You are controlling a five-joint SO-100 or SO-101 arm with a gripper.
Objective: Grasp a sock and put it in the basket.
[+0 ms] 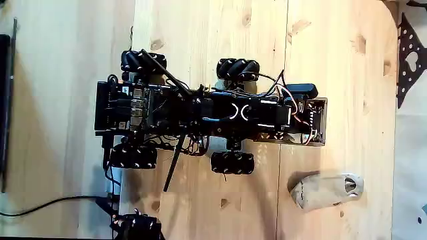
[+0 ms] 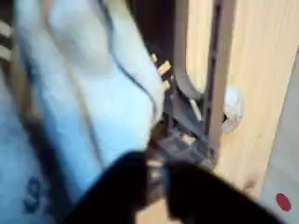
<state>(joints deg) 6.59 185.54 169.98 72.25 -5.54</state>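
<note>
In the fixed view, a pale wooden desk [image 1: 220, 40] is filling most of the scene, its boards running top to bottom with darker knots scattered over the grain and a seam showing right of the middle. Warm, soft light is falling across it, leaving the left part in a duller shade. A dark panel [image 1: 5, 110] is standing along the left edge, and a black cable [image 1: 47, 203] is trailing over the lower left corner. At the right edge a light cloth with a black pattern [image 1: 409, 57] is lying beside the desk. In the wrist view, light wood [image 2: 266, 84] is showing on the right, blurred
</note>
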